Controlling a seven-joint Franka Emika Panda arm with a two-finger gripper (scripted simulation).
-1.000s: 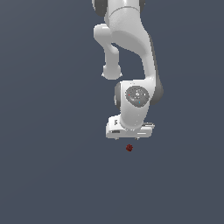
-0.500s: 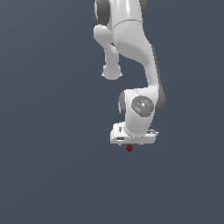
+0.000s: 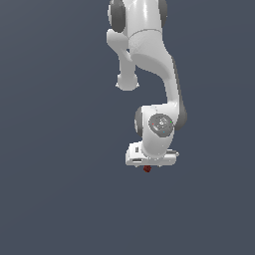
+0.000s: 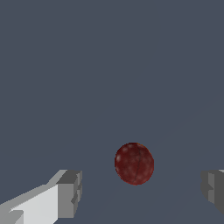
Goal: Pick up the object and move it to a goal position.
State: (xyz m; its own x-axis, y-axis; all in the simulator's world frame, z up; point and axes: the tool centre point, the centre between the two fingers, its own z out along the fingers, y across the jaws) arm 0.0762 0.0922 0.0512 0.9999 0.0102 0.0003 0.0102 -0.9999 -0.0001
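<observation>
The object (image 4: 134,163) is a small dark red, bumpy, roughly round lump lying on the grey floor. In the wrist view it sits between my two grey fingertips (image 4: 70,194), with open space on both sides. My gripper (image 4: 142,190) is open and touches nothing. In the exterior view the object (image 3: 147,169) peeks out just under the white hand, and my gripper (image 3: 149,167) hangs directly over it. The fingers themselves are mostly hidden by the hand in that view.
A plain dark grey floor (image 3: 60,199) fills both views. The white arm (image 3: 149,60) rises from the hand toward the upper edge of the exterior view.
The hand has come down toward the object, so that the gap seen a second ago is gone and the lump now shows right under the hand.
</observation>
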